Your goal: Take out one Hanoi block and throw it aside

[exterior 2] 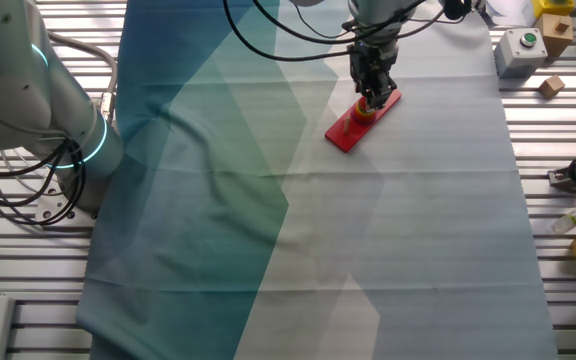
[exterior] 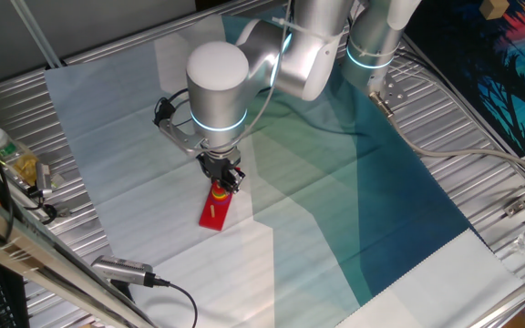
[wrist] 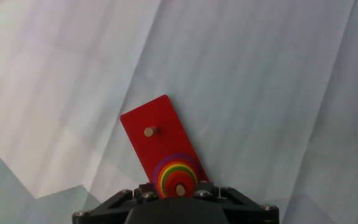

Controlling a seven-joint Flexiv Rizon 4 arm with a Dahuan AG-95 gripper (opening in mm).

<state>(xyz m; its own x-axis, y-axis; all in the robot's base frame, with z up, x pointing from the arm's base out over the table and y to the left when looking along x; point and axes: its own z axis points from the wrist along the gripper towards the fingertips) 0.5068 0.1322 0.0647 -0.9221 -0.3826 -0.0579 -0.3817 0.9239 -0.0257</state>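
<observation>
Hand: my black two-finger hand (exterior: 225,179) sits low over the middle of the long red rectangular peg board (wrist: 157,140); finger gap hidden, so I can't tell if wide or narrow.
Block: small red round Hanoi disc (wrist: 179,188) on top of rainbow ring stack, on the peg right under the hand.
Board: flat on pale blue-white cloth (exterior 2: 418,230) over the tabletop; 2nd peg bare.
</observation>
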